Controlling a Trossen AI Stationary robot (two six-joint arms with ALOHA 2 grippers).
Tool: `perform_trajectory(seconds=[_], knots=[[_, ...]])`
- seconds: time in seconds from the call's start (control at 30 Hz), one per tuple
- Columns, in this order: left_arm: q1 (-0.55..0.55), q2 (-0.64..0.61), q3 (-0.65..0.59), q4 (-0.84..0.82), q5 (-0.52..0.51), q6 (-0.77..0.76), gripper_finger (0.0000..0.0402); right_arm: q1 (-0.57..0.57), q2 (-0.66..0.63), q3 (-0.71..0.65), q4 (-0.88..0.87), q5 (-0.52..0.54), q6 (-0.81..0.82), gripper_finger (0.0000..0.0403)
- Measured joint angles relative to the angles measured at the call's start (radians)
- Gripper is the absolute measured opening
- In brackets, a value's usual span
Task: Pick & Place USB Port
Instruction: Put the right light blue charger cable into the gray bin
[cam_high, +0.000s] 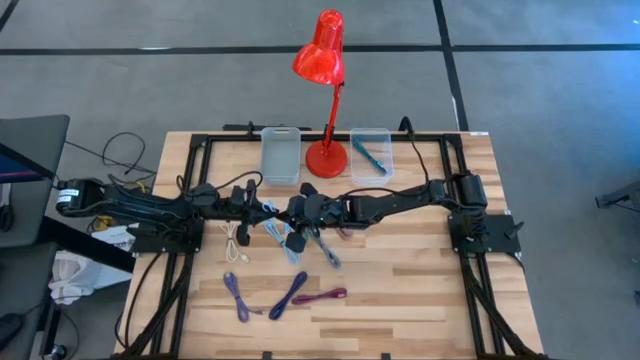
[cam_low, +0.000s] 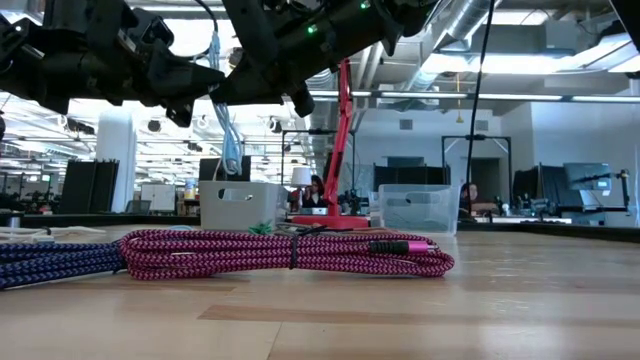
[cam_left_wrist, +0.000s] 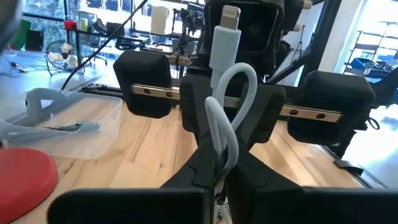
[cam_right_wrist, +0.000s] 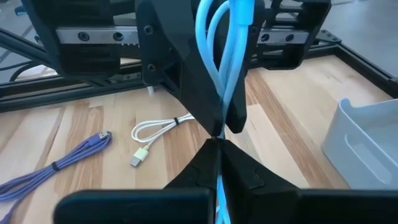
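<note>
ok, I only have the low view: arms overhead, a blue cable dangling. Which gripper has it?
Observer: Both. The right gripper and the left gripper are shut on the light blue cable, tip to tip.
Operator: Where over the table?
Observer: Left of the middle, in front of the grey bin, going by the high view.
Operator: Anything in the bins?
Observer: The right bin has a teal cable in it.
</note>
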Motion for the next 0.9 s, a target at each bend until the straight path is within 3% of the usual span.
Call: perform_trajectory(seconds=[0.2, 0.43, 0.73, 0.9], knots=[[0.001, 0.000, 0.000, 0.004, -0.018, 0.022, 0.0013, 0.000, -0.001, 0.000, -0.013, -0.001, 0.002, 0.0034], [0.032, 0.000, 0.000, 0.012, -0.071, 0.068, 0.0013, 0.004, -0.054, 0.000, -0.161, -0.002, 0.002, 0.0054], [0.195, -0.001, 0.001, 0.027, -0.067, 0.067, 0.0012, 0.038, -0.150, 0.000, -0.362, 0.005, -0.037, 0.0057], [0.327, -0.001, 0.001, 0.025, 0.001, 0.041, 0.0012, 0.088, -0.154, 0.000, -0.465, 0.124, -0.069, 0.0057]])
